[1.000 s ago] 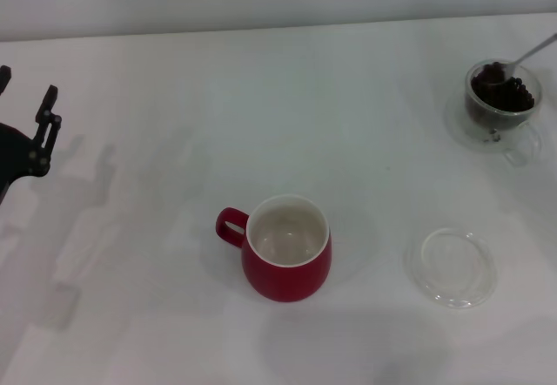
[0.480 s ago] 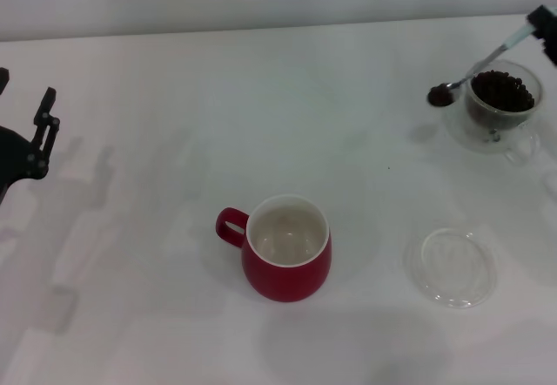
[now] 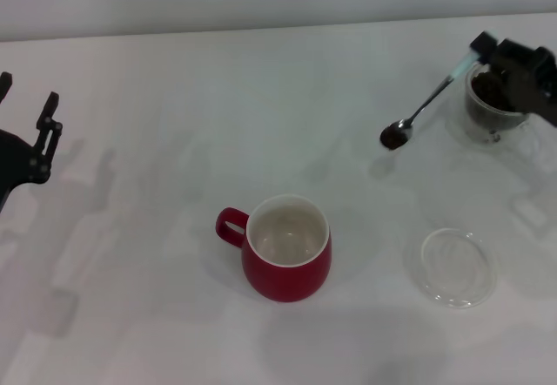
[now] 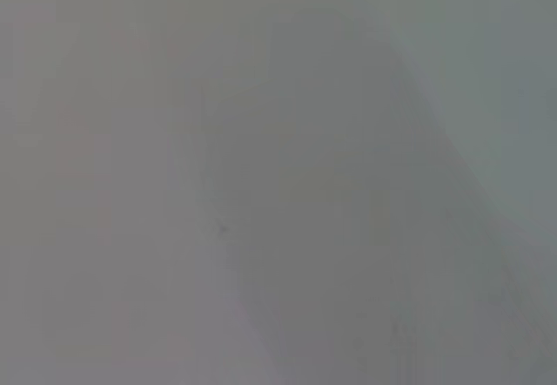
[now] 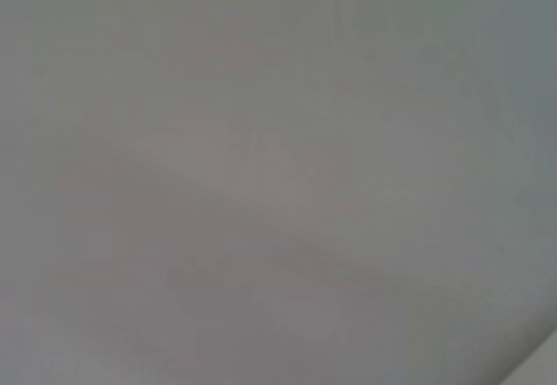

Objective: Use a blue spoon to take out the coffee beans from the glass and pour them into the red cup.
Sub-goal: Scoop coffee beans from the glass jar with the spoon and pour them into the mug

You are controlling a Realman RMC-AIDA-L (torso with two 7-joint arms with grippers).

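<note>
Coffee beans (image 3: 393,139) fill the bowl of the blue spoon (image 3: 424,106), which hangs in the air between the glass (image 3: 493,97) and the red cup (image 3: 287,247), handle clenched by the right gripper (image 3: 484,54) over the glass. More beans remain in the glass. A clear dish (image 3: 458,266) lies near the cup. The left gripper (image 3: 26,111) hovers well apart, fingers spread.
</note>
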